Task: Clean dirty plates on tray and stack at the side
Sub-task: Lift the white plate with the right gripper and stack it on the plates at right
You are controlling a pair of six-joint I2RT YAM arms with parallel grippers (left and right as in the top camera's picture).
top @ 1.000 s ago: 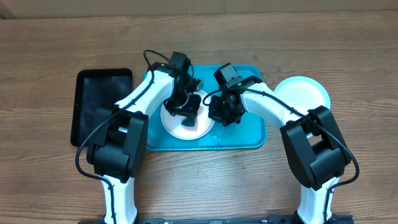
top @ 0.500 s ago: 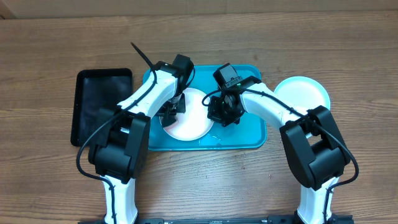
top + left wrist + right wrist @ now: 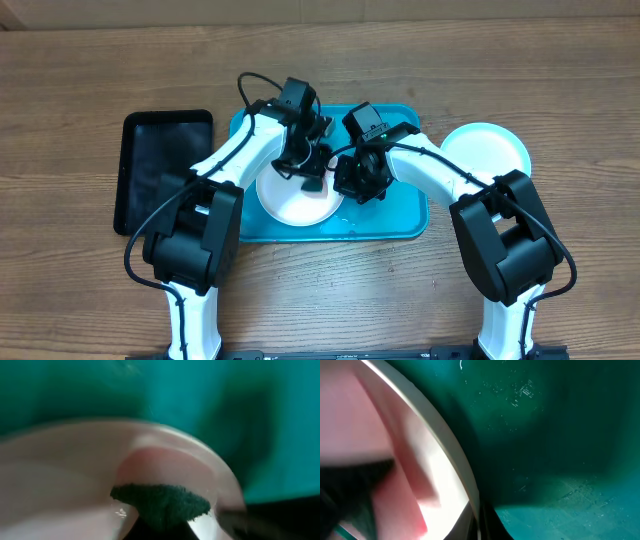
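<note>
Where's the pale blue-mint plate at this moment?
In the overhead view, the pale blue-mint plate lies on the table just off the right edge of the teal tray, partly hidden by the right arm.

One white plate (image 3: 290, 205), one mint plate (image 3: 490, 150) (two in all), one teal tray (image 3: 397, 216), one black tray (image 3: 165, 170)

plate (image 3: 290, 205) white | tray (image 3: 400, 225) teal | small tray (image 3: 150, 175) black | sponge (image 3: 160, 502) dark-green
</note>
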